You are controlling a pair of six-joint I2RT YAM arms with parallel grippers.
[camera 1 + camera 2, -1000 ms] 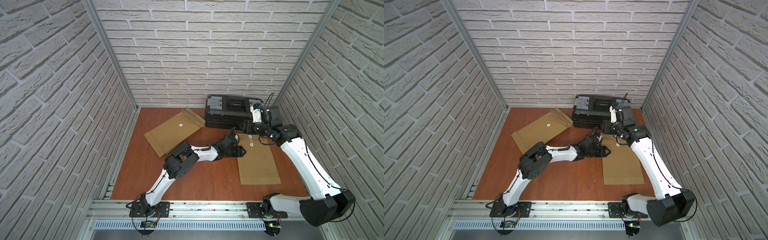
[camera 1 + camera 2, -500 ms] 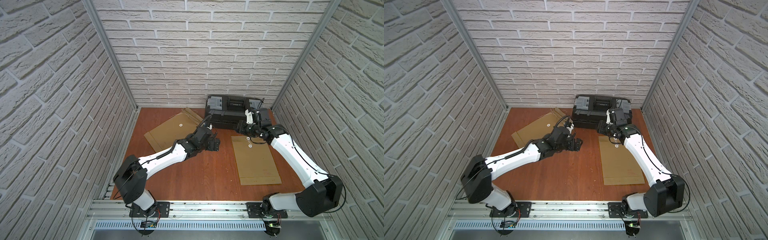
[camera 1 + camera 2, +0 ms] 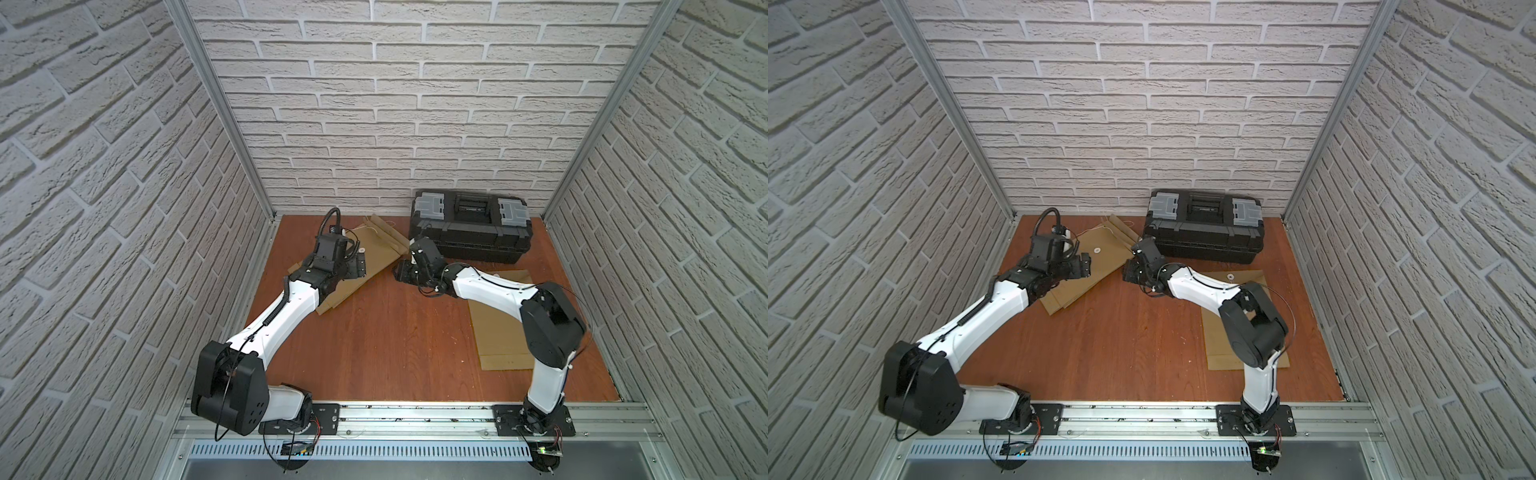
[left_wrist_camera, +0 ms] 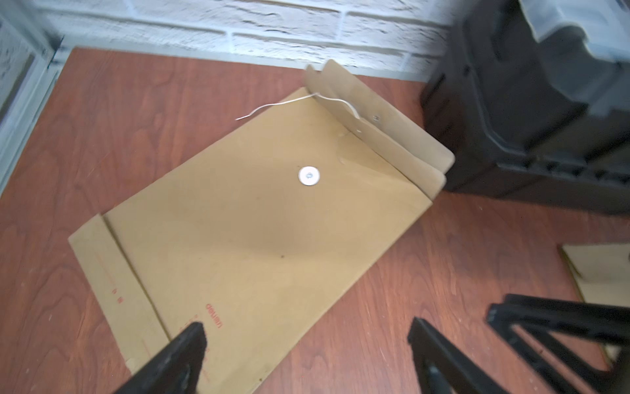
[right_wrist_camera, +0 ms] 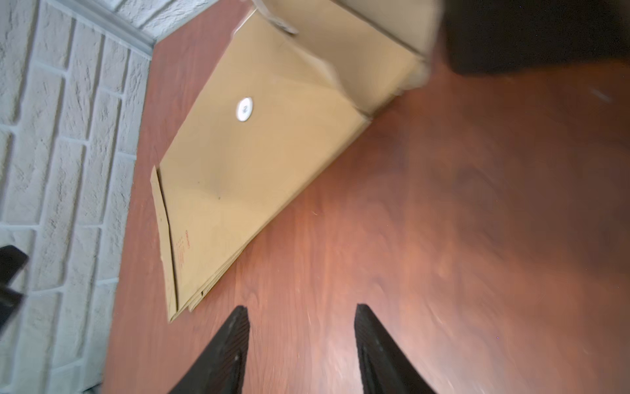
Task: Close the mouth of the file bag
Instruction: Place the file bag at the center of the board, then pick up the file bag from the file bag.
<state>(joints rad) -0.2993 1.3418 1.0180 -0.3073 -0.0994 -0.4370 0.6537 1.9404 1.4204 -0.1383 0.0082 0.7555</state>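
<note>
– Checking grippers first. Left gripper (image 4: 305, 325), status?
– Jaws spread wide, nothing betw. them. In its wrist view one finger (image 4: 177, 358) sits over the printed end of the file bag (image 4: 255, 238), the other over bare table (image 4: 371, 300). It doesn't touch the paper.
– Right gripper (image 5: 300, 308)?
– Jaws approx. half apart, empty. Only bare wood betw. the fingers. The bag's long side edge lies just beside them, not touching.
– The two vs. each other?
– Near but apart in both top views. L is over the bag, R is low just off the bag's side, on the side nearest the toolbox (image 3: 469, 237).
– Where's the bag itself?
– Flat on the table, back-left area, lying at an angle, mouth end twd. the back wall & toolbox. Mouth isn't closed: the flap (image 4: 375, 122) stands up off the body. The white button (image 4: 308, 176) on the bag's face is bare. The string (image 4: 289, 102) hangs loose from the flap & trails across the bag's corner, wound on nothing.
– Anything else around?
– A second bag (image 3: 498, 332), same brown paper, lies flat on the right side, partly under the R arm, well apart from the first. The toolbox is black w/ grey latches, at the back wall, and the first bag's flap end is just beside it.
</note>
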